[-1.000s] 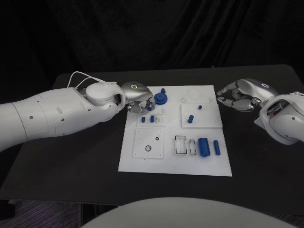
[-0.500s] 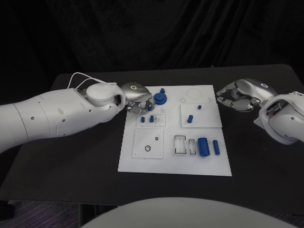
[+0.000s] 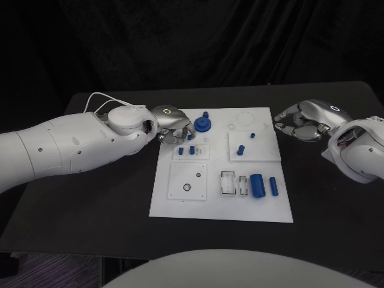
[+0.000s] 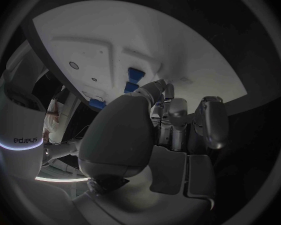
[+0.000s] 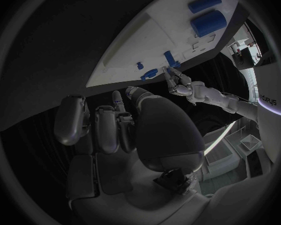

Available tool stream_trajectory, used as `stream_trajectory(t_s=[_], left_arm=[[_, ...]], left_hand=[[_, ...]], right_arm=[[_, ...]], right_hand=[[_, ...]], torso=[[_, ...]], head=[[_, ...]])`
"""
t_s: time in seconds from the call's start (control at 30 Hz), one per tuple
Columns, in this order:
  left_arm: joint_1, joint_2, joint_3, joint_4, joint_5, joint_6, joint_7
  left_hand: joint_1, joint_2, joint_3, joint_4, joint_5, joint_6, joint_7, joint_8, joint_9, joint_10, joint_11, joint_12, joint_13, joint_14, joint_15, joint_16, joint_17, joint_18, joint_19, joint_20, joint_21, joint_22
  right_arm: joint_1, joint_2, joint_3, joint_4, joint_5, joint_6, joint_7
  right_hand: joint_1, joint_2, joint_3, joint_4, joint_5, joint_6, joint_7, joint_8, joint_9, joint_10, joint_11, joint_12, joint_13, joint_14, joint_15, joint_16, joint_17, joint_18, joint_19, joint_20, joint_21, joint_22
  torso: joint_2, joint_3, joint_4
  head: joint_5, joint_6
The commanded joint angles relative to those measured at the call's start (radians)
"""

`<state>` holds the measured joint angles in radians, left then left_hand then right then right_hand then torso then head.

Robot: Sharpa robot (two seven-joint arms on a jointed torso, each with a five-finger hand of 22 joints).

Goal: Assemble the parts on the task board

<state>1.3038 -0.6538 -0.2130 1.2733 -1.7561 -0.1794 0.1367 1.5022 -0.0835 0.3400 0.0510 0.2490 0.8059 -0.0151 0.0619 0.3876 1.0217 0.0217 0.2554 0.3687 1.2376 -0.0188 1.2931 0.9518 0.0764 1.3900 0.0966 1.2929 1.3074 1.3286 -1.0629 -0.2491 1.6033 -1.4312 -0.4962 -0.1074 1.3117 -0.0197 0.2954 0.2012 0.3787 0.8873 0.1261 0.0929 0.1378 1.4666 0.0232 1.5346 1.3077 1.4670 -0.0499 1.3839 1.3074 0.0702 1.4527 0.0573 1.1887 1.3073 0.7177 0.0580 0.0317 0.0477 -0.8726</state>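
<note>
Slight movement over the last second — left hand only.
Left robot hand (image 3: 174, 125) hovers partly open at the task board (image 3: 221, 207) edge beside the blue knob (image 3: 203, 124); right robot hand (image 3: 301, 123) clenched, empty.

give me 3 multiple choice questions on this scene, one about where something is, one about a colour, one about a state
1. Where is the left hand?
A. at the far left corner of the task board, beside the blue round part
B. off the table
C. on the board's near right corner

2. What colour are the two cylinders lying at the board's near right?
A. red
B. blue
C. yellow

3. What is the state of the right hand?
A. pinching a blue part
B. pressing flat on the board
C. fingers curled in, holding nothing, just off the board's right edge

Answers: 1 A, the head view shows it at that corner next to the round part. 2 B, both look blue on the white plate. 3 C, the right wrist view shows curled fingers with nothing in them.
</note>
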Motion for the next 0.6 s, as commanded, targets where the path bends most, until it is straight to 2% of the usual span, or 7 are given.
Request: stream_trajectory(t_s=[0.03,0.27,0.4,0.47,0.5,0.57,0.6], left_arm=[[-0.002,-0.010,0.001,0.003,0.000,-0.043,-0.016],[-0.004,-0.049,0.001,0.012,0.000,-0.141,-0.024],[-0.006,-0.088,0.001,0.027,0.000,-0.234,-0.017],[-0.007,-0.111,0.001,0.038,0.007,-0.290,-0.007],[-0.007,-0.120,0.001,0.042,0.017,-0.309,0.000],[-0.007,-0.146,0.001,0.057,0.075,-0.366,0.029],[-0.007,-0.159,0.000,0.065,0.111,-0.389,0.046]], left_hand=[[-0.005,-0.010,0.010,-0.001,-0.005,-0.058,-0.020,-0.002,-0.020,0.000,0.013,-0.008,-0.002,0.001,0.009,-0.002,0.002,-0.012,-0.006,0.001,0.000,0.178],[-0.010,-0.014,0.012,0.001,-0.019,-0.181,-0.068,-0.002,-0.077,-0.023,0.022,-0.035,-0.010,0.008,0.016,-0.001,0.005,-0.013,-0.003,0.004,0.004,0.179],[-0.013,-0.028,0.014,0.008,-0.023,-0.253,-0.088,-0.005,-0.133,-0.176,0.047,-0.125,-0.069,-0.006,0.037,-0.014,-0.015,-0.010,-0.017,0.014,-0.017,0.173],[-0.013,-0.026,-0.017,0.007,-0.031,-0.325,-0.095,-0.011,-0.176,-0.321,0.054,-0.178,-0.129,-0.024,0.041,-0.028,-0.037,-0.005,-0.032,0.020,-0.041,0.166],[-0.012,-0.023,-0.023,0.007,-0.033,-0.331,-0.097,-0.011,-0.181,-0.335,0.054,-0.180,-0.140,-0.028,0.042,-0.031,-0.042,-0.004,-0.036,0.021,-0.046,0.165],[-0.010,-0.012,-0.059,0.016,-0.052,-0.387,-0.118,-0.015,-0.219,-0.515,0.053,-0.192,-0.220,-0.070,0.040,-0.064,-0.093,0.008,-0.071,0.023,-0.102,0.150],[-0.008,-0.011,-0.067,0.021,-0.054,-0.390,-0.122,-0.015,-0.223,-0.538,0.051,-0.194,-0.231,-0.076,0.039,-0.070,-0.101,0.010,-0.076,0.023,-0.111,0.147]], right_arm=[[-0.003,-0.003,0.001,0.003,-0.002,0.002,-0.011],[-0.003,-0.008,0.001,0.007,-0.002,0.002,-0.009],[-0.003,-0.014,0.001,0.012,-0.002,-0.005,-0.002],[-0.002,-0.018,0.001,0.018,-0.002,-0.005,0.000],[-0.001,-0.019,0.001,0.020,-0.002,-0.003,-0.001],[0.005,-0.023,0.001,0.031,-0.002,0.012,-0.008],[0.011,-0.023,0.001,0.035,-0.002,0.022,-0.013]], right_hand=[[0.011,-0.002,0.006,-0.002,0.003,0.006,0.000,-0.002,-0.001,0.057,0.008,-0.006,0.220,0.055,0.009,-0.006,0.064,0.009,-0.002,0.007,-0.007,0.155],[0.011,-0.002,0.007,-0.002,0.003,0.006,0.000,-0.002,-0.002,0.054,0.008,-0.009,0.217,0.054,0.009,-0.009,0.061,0.009,-0.003,0.007,-0.011,0.154],[0.019,-0.011,0.016,-0.009,0.000,0.011,0.005,-0.003,-0.003,-0.018,0.017,-0.072,0.159,0.033,0.016,-0.055,0.018,0.023,-0.031,0.013,-0.089,0.133],[0.041,-0.029,0.034,-0.023,-0.020,0.012,0.010,-0.006,-0.007,-0.212,0.022,-0.256,0.001,-0.017,0.022,-0.171,-0.088,0.048,-0.087,0.019,-0.238,0.088],[0.043,-0.034,0.038,-0.024,-0.024,0.011,0.011,-0.007,-0.007,-0.271,0.023,-0.315,-0.048,-0.028,0.022,-0.198,-0.112,0.054,-0.100,0.020,-0.273,0.076],[0.059,-0.059,0.062,-0.030,-0.038,0.009,0.015,-0.011,-0.011,-0.546,0.023,-0.645,-0.318,-0.052,0.027,-0.285,-0.188,0.070,-0.127,0.021,-0.385,0.031],[0.064,-0.075,0.073,-0.030,-0.045,-0.005,0.020,-0.019,-0.015,-0.595,0.025,-0.746,-0.400,-0.056,0.027,-0.319,-0.217,0.075,-0.131,0.021,-0.430,0.008]], torso=[[-0.001,0.0004,0.0003],[-0.001,0.0004,0.0017],[0.000,-0.0002,0.0019],[-0.001,-0.0006,0.0024],[-0.001,-0.0006,0.0025],[-0.001,-0.0008,0.0026],[-0.001,-0.0006,0.0021]], head=[[0.002,0.000],[0.001,0.000],[-0.001,0.000],[-0.003,0.000],[-0.002,0.000],[-0.001,0.000],[0.000,0.000]])
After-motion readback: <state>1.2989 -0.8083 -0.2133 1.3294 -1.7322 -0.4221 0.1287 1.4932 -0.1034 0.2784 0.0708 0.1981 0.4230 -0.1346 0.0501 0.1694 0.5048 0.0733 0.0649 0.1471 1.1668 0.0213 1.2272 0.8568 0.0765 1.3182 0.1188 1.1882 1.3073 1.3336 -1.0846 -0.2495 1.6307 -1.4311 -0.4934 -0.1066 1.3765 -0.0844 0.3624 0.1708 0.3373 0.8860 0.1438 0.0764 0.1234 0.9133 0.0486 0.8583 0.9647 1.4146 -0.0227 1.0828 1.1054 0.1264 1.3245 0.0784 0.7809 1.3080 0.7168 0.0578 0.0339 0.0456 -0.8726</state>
